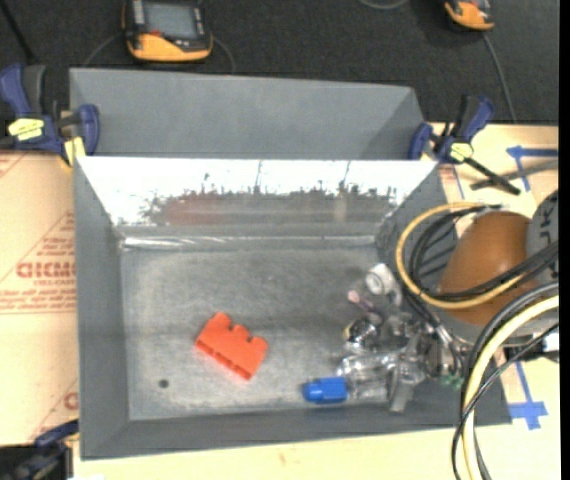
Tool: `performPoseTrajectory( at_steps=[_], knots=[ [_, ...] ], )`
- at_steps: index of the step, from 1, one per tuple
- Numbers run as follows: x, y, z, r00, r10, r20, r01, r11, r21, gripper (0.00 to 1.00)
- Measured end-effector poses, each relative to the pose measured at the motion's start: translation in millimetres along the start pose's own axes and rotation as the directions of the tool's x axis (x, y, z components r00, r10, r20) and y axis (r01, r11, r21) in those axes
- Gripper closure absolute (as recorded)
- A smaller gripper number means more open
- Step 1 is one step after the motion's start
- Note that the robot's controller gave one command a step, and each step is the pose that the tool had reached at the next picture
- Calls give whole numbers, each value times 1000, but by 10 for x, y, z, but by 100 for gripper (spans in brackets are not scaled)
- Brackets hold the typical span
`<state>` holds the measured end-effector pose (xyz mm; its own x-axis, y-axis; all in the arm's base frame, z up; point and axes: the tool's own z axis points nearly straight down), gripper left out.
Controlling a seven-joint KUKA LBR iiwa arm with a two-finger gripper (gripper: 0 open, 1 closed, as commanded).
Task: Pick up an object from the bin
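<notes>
A small blue piece (pixel 325 391), rounded and lying flat, is resting on the floor of the grey bin (pixel 100 298), close to the front wall and right of the middle. The gripper (pixel 373 370) is hanging low just to the right of it, with its silvery metalwork reaching down toward the floor. The right end of the blue piece is running up against that metalwork, though I cannot tell whether the 2 are really touching. I also cannot tell whether the gripper is spread or pressed together, because its tip is getting lost among the shiny parts, and nothing is showing clearly pinched in it.

The gripper is sitting in the front right corner of the bin, near both the right wall and the front wall, so room is tight on those 2 sides. Above it, the arm's orange cover (pixel 485 253) and looping black and yellow cables (pixel 415 258) are leaning in over the right rim.

To the left, a stretch of bare grey floor is lying open. Beyond it, 1 orange-red toy brick (pixel 231 345) is lying well apart from the blue piece, studs up and turned at a slant, left of the floor's middle. The floor behind both things, up to the back wall, is lying open too.
</notes>
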<state>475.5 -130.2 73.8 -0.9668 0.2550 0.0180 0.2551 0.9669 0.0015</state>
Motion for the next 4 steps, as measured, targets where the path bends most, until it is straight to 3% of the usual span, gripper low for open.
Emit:
performPoseTrajectory(
  at_steps=[1, 2, 3, 4],
  knots=[
    [61, -48, 2, 964, 264, 2, -264, 964, 3, 0],
    [31, 1, -14, 966, 259, 10, -258, 966, -5, 100],
    [25, -1, -445, 967, 252, 23, -252, 968, -5, 100],
    [22, -6, -736, 969, 247, 21, -247, 969, -4, 100]
  ],
)
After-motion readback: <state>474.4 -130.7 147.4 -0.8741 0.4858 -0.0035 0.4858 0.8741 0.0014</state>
